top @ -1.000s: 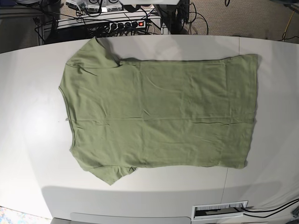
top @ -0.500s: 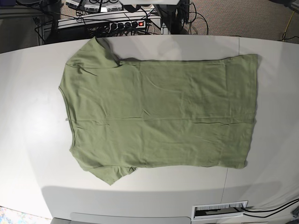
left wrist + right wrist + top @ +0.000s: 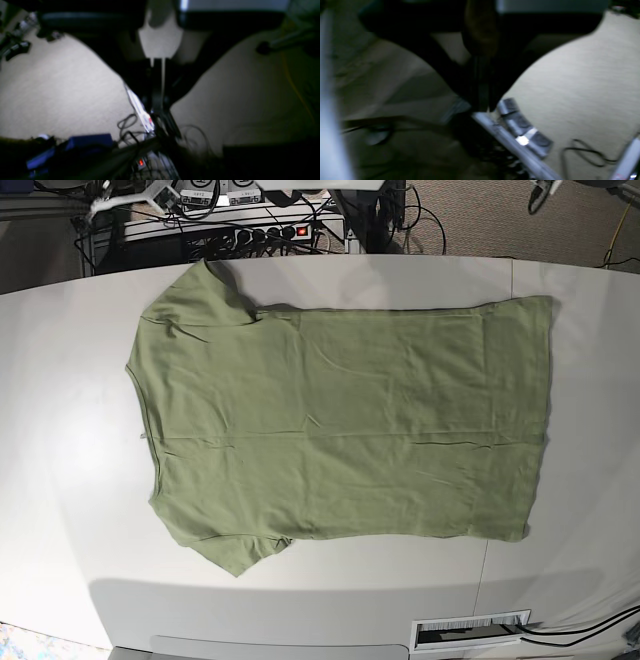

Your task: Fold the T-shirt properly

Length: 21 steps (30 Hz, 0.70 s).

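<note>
- The T-shirt (image 3: 340,430) lies flat and unfolded mid-table (image 3: 70,510) (collar toward 9 o'clock, hem toward 3).
- Left pincer (image 3: 157,75): closed, empty, over carpet.
- Right pincer (image 3: 481,82): closed, empty, blurred.

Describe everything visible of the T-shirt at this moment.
The T-shirt is plain olive-green, soft knit by its look, and lies spread flat and unfolded on the white table. In the base view the neckline points left, the hem right, one short sleeve toward the far edge and one toward the near edge. Light wrinkles cross it. No gripper touches it.
</note>
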Tool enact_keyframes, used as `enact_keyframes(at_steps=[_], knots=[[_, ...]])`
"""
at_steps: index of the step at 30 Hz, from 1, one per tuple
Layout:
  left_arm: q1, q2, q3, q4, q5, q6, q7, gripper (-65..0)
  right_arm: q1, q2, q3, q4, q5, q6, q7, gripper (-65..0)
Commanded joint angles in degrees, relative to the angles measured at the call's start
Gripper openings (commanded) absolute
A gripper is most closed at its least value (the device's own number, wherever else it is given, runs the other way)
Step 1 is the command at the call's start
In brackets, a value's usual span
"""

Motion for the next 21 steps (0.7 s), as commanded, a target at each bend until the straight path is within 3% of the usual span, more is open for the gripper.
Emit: enact_keyframes(at_steps=[1,8,12,21], knots=[[1.16,-0.35,-1.18,1.60,-0.46,-1.27,-0.83,-65.0,-0.96,0.35,0.17,2.29,-1.27,-0.13,0.04,-65.0],[1.03,-0.37,-3.65,9.66,0.07,-2.32,-0.87,-65.0,-1.09,0.33,0.17,13.07,-5.42,-0.13,-4.26,-65.0],[-0.28,-0.37,-3.65,13.99,4.24,-2.29,-0.87,-65.0,-0.92,0.33,0.20,17.66,-10.10,-0.17,-5.86,-65.0],[-6.14,-0.48,-3.63,19.19,10.95,-2.10,-1.07,-65.0,2.89,0.31,0.22,23.43,-14.27,-0.17,-10.88,-65.0]])
